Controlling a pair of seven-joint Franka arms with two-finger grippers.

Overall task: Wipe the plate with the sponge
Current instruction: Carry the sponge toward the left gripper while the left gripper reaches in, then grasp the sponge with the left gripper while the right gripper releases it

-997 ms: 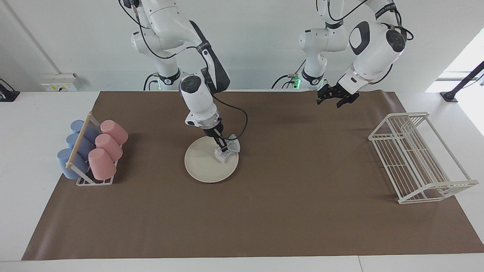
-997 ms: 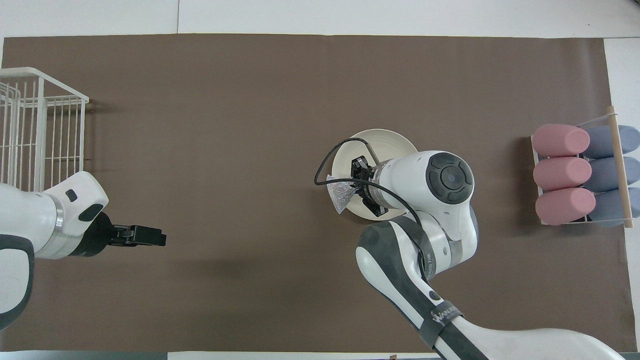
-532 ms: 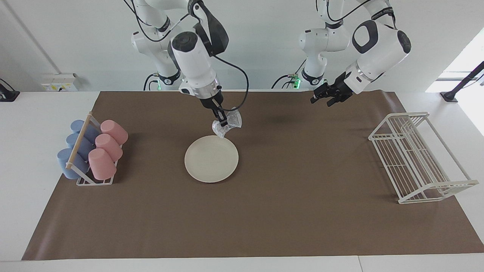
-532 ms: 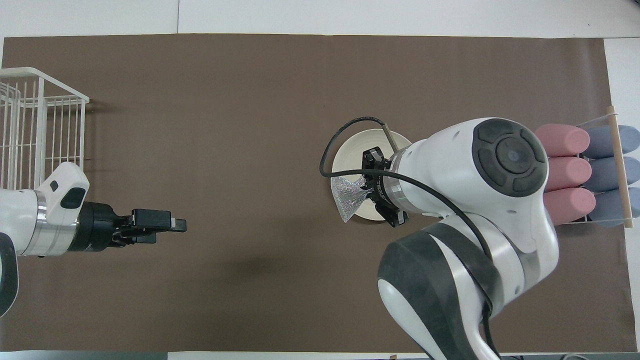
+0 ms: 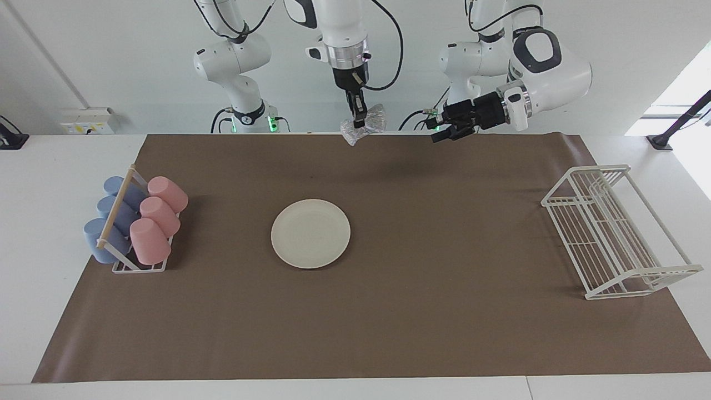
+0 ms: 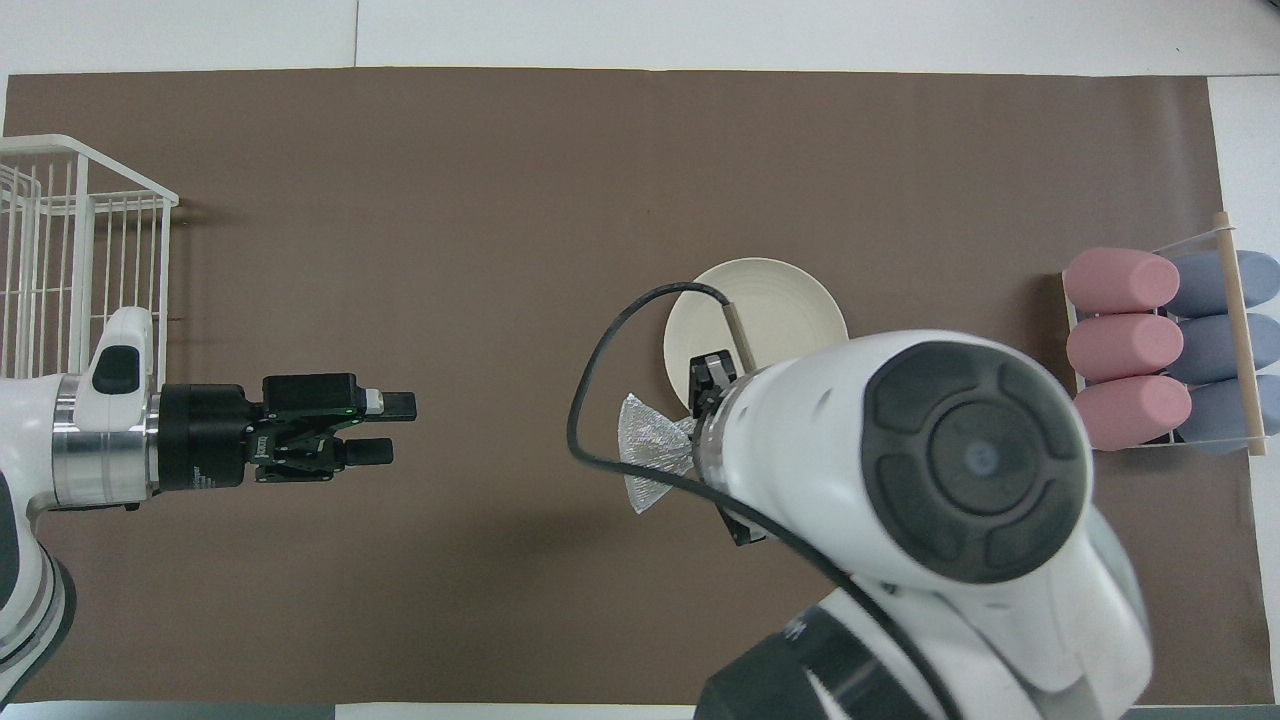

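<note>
Your right gripper [image 5: 359, 120] has lifted the sponge [image 5: 364, 126] high off the plate [image 5: 310, 234].
It stays clamped on the sponge; your left gripper [image 5: 438, 131] moves in with fingers apart.

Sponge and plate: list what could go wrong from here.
1. The right gripper holds the sponge high in the air by its pinched waist only, with both ends hanging free; a fast move might shake it loose.
2. The plate lies loose on the brown mat, unheld; another wiping stroke could push it sideways.
3. The left gripper moves in open toward the sponge, so the arms could clash.
</note>
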